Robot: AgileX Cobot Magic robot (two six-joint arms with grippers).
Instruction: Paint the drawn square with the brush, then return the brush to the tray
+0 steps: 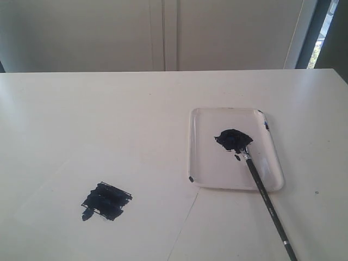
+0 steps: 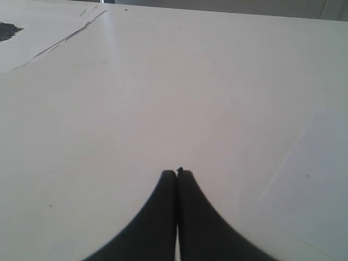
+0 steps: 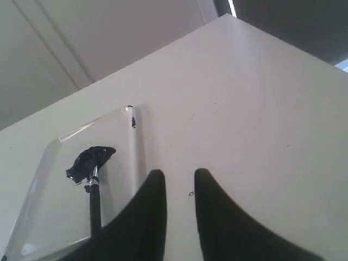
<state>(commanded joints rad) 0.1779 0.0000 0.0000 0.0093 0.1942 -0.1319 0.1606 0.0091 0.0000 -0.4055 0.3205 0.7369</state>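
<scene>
The square [image 1: 106,201] is filled in as a ragged blue-black patch on a sheet of white paper [image 1: 155,182] lying toward the near left of the white desk [image 1: 109,109]. Well apart from it, to the right, sits the clear tray [image 1: 204,163] with a dark paint blob [image 1: 233,138] in its middle. The brush [image 1: 262,191] lies with its bristles in that blob. Its silver collar is just inside the tray, and its black handle crosses the near rim and slants out over the desk toward the near right edge of the exterior view. The claws show only in their own wrist views. The left claw [image 2: 177,173] is pressed together, its two dark fingers touching with nothing between them. It sits high and points along bare desk, with the painted patch far off at one corner of its view. The right claw [image 3: 179,175] stands narrowly apart and holds nothing. It is tilted over the bare desk just beside the tray [image 3: 132,142], with the brush [image 3: 95,202] and the blob [image 3: 90,160] off to one side of its fingers. Two small dark smudges mark the tray's rim nearby.
</scene>
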